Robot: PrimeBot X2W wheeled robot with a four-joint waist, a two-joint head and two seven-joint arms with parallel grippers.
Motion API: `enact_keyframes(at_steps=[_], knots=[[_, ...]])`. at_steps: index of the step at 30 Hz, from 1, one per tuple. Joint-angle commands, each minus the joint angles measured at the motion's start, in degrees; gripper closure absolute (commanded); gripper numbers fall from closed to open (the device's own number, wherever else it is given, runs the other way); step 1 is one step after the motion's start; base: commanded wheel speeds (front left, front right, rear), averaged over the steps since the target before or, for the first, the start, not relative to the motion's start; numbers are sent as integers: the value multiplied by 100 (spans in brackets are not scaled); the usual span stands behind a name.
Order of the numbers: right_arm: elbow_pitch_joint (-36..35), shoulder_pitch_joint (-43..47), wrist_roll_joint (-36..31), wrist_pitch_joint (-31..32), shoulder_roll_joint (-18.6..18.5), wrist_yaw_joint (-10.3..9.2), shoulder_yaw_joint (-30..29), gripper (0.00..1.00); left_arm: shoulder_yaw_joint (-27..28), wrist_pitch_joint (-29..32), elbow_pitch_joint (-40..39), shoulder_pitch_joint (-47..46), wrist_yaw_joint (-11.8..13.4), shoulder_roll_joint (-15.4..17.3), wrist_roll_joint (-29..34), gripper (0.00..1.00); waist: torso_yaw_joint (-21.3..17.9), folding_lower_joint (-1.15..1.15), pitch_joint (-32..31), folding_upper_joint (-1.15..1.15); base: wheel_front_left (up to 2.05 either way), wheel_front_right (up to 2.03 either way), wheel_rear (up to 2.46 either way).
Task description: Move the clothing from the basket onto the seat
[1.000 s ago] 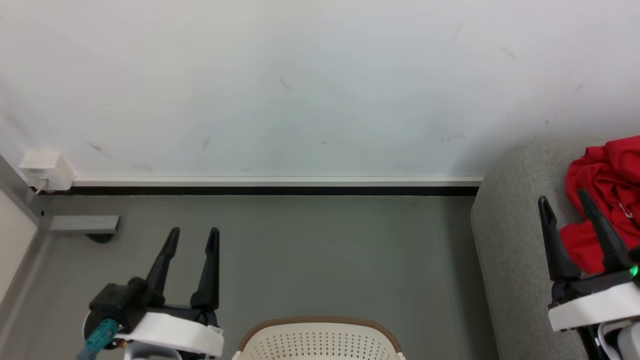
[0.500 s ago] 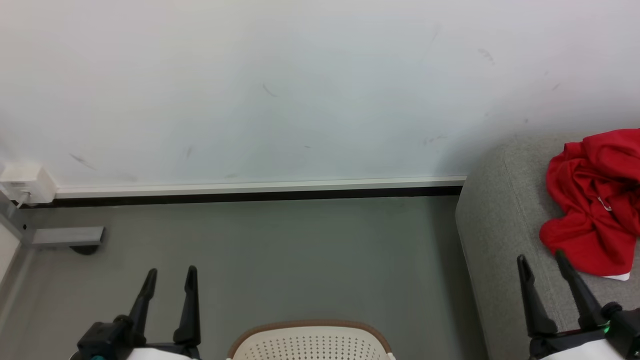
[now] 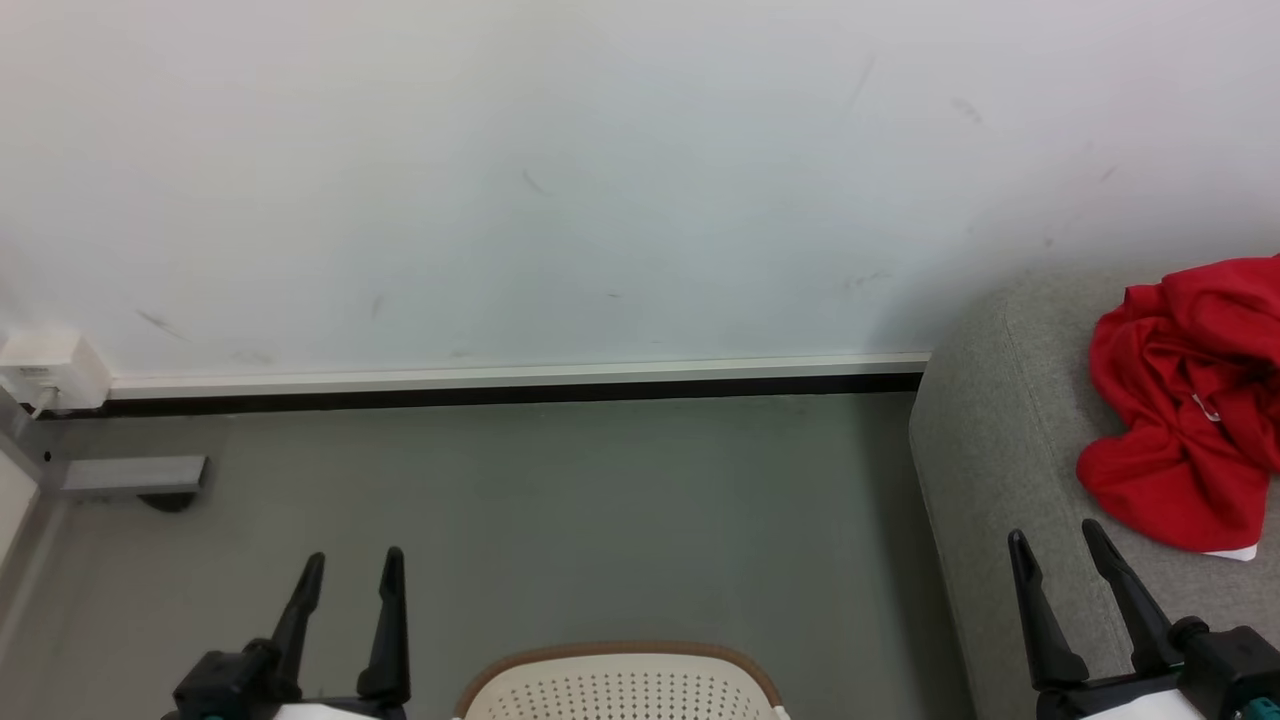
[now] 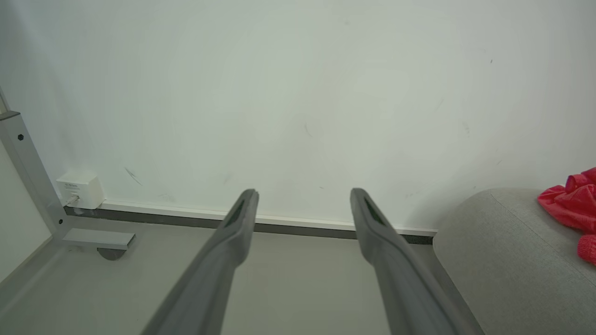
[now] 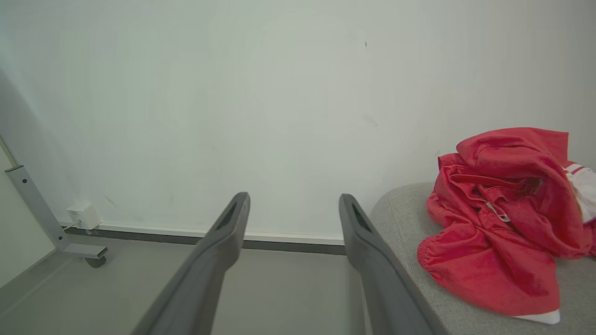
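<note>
The red clothing lies crumpled on the grey seat at the right; the right wrist view shows the clothing with white trim, on the seat. At the bottom middle of the head view is the far rim of the cream basket; its inside is out of view. My right gripper stands open and empty over the seat's near part, short of the clothing. Left of the basket, my left gripper is open and empty above the floor. Both wrist views show spread fingers.
A white wall with a dark baseboard runs across the back. A white wall box and a grey metal frame foot with a caster sit at the far left. Grey floor stretches between basket and wall.
Both grippers have drawn back toward the bottom of the head view. The right one has moved off the clothing, which stays on the seat. The camera shifted a little early on.
</note>
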Motion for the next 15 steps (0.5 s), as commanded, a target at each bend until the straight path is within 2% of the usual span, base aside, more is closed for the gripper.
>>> enact_keyframes(at_steps=[1, 14, 15], knots=[[14, -37, -65, 0, -21, -13, -21, 0, -2, -3, 2, 25, 20, 16, 95, 0, 5, 0, 1, 0, 0, 0, 0], [43, -81, -8, 0, -17, -13, -2, 0, -26, -3, 13, 29, 26, 16, -8, 0, -1, 0, 11, 0, 0, 0, 0], [44, -39, 2, 0, 8, 0, 11, 100, -40, 0, 7, 0, 20, -2, -6, 100, 1, 0, 12, 0, 0, 0, 0]])
